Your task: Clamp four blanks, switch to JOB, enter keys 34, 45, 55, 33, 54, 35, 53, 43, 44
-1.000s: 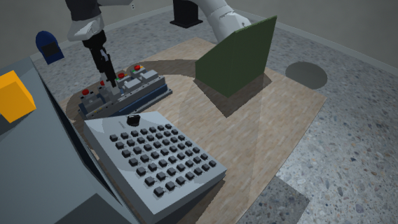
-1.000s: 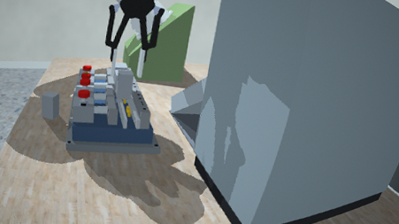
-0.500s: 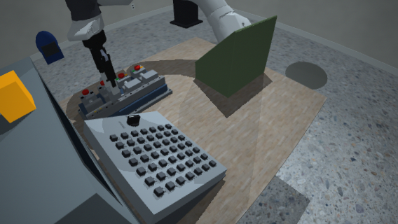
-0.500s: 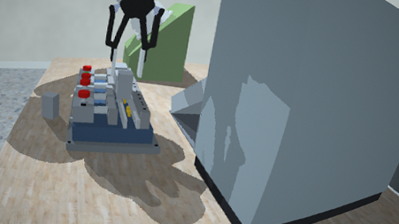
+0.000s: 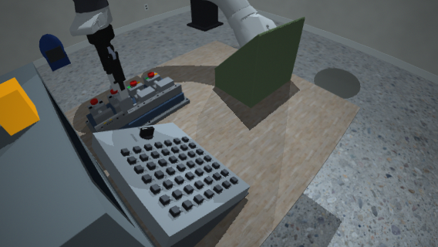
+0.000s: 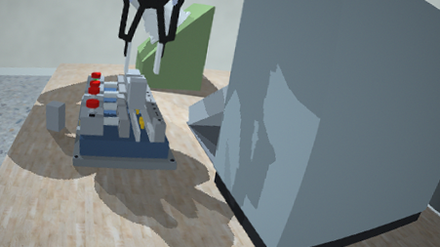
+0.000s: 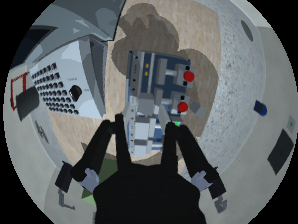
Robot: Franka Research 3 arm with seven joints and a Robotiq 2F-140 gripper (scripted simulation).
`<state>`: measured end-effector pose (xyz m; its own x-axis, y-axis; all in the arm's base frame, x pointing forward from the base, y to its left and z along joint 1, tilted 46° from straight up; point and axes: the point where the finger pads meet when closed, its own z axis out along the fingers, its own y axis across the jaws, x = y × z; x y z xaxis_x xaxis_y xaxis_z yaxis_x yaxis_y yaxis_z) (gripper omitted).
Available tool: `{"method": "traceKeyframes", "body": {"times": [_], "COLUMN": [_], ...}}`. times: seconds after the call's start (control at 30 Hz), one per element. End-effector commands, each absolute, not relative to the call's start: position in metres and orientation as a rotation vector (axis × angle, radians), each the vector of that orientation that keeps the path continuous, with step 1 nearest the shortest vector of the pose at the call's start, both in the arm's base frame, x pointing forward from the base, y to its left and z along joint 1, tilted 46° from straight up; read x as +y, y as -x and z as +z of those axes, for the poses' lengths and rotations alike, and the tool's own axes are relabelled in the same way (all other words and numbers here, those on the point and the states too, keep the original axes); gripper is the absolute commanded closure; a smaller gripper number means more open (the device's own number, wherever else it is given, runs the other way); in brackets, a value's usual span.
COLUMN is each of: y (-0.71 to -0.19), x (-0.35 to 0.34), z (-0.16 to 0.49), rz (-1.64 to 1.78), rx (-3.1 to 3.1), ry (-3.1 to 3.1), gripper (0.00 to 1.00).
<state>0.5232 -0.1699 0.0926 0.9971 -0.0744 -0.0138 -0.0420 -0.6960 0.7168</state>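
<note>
My gripper [image 5: 117, 86] [image 6: 142, 65] [image 7: 144, 109] is open, its fingertips apart on either side of and just above an upright grey blank [image 5: 122, 102] [image 6: 137, 92] [image 7: 145, 104] at the second station. Two blanks lie at the far stations, one [image 5: 146, 92] [image 7: 141, 131] beside the other [image 5: 165, 82]. The station with yellow marks, nearest the exterior camera, has no blank. Another grey blank [image 6: 55, 116] [image 7: 198, 109] stands on the table behind the valves. Green lenses show by the two far valves, one [image 5: 133, 83] beside the other [image 5: 151, 74]. The second valve's lenses are unclear. The selector [image 5: 146, 133] [image 7: 75, 92] is black.
The sloping key panel [image 5: 104, 144] [image 7: 90, 107] stands beside the vise base [image 6: 124, 145], with no key visibly lit. The grey cabinet [image 6: 361, 110] carries an orange lamp [image 5: 17, 109]. A green slanted block [image 5: 258, 69] [image 6: 187, 54] stands beyond the vises.
</note>
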Motion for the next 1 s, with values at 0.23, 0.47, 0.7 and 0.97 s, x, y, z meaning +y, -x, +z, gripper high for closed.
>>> {"method": "traceKeyframes", "body": {"times": [0.23,0.47,0.7,0.97], "y": [-0.523,-0.525,-0.526,-0.526], "x": [-0.145,-0.126,-0.119,-0.115], "z": [0.118,0.136,0.144,0.147], "rz": [-0.065,-0.065,-0.065,-0.065], "rx": [-0.082,-0.082,-0.082,-0.082], "ry": [-2.337,-2.337,-2.337,-2.337], "gripper": [0.6,0.6,0.6,0.6]}}
